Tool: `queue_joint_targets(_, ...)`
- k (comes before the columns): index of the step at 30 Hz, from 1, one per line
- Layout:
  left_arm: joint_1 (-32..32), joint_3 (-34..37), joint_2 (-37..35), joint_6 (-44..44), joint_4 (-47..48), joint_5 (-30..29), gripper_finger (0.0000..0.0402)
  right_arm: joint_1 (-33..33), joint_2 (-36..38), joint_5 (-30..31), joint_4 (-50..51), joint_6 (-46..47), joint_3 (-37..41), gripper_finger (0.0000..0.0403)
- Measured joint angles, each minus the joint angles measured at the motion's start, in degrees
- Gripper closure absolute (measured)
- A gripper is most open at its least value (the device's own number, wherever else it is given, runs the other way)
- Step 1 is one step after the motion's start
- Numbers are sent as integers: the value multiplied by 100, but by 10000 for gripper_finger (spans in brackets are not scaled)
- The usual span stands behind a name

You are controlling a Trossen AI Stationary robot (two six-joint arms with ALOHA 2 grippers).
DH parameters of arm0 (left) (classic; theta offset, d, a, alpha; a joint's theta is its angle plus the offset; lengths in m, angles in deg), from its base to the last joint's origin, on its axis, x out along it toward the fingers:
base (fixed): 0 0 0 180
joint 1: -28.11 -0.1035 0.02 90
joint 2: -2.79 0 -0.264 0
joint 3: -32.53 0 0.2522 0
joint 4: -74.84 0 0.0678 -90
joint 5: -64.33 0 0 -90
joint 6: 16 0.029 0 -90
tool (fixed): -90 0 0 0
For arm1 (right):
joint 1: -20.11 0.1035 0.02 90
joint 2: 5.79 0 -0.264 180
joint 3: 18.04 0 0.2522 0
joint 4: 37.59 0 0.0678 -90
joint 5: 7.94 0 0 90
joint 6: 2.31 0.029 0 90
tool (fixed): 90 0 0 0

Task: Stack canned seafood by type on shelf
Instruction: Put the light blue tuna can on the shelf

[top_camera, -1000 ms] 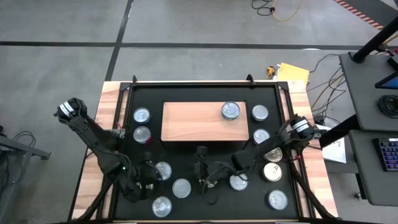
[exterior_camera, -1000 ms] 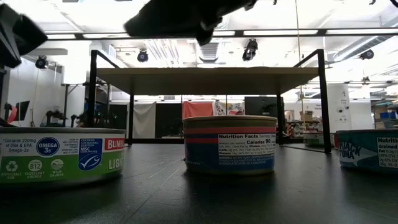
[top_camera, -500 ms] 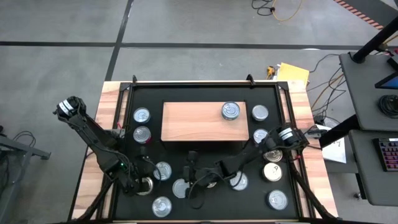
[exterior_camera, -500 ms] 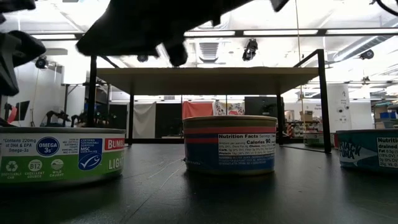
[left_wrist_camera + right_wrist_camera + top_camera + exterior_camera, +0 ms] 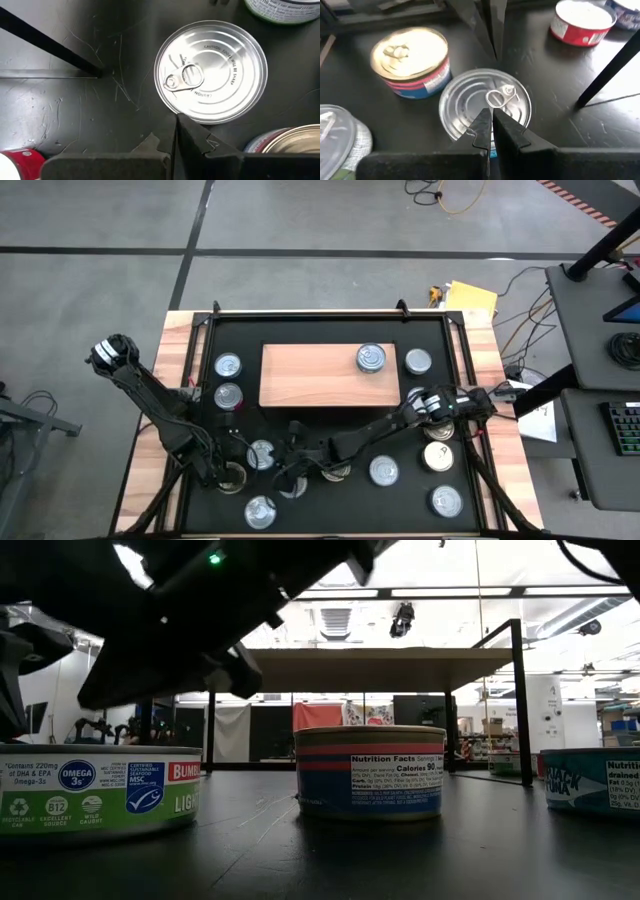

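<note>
We see a silver-lidded can point(image 5: 485, 107) directly beneath our right end effector point(image 5: 491, 125), its pull tab just ahead of the closed fingertips, which hold nothing. Our left end effector point(image 5: 176, 131) is likewise fully closed and empty, with another silver can point(image 5: 211, 70) just beyond its tips. The shelf point(image 5: 325, 375) lies well past both, carrying one can point(image 5: 371, 358).

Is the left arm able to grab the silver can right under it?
Probably, but not yet. The left tool hangs just beside the silver can with nothing between them, but its fingers are shut together. It would likely need to open first.
</note>
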Motion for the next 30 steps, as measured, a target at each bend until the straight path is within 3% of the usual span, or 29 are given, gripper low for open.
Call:
queue_joint_targets(9, 19, 15, 0, 498, -262, 23, 401, 4, -538, 28, 1140, 467, -1077, 394)
queue_joint_targets(18, 85, 238, 17, 901, -1009, 152, 401, 7, -593, 29, 1273, 693, -1128, 394)
queue_joint_targets(30, 89, 613, -4, 444, -1220, 110, 401, 11, -416, 35, 1876, 1038, -1171, 394)
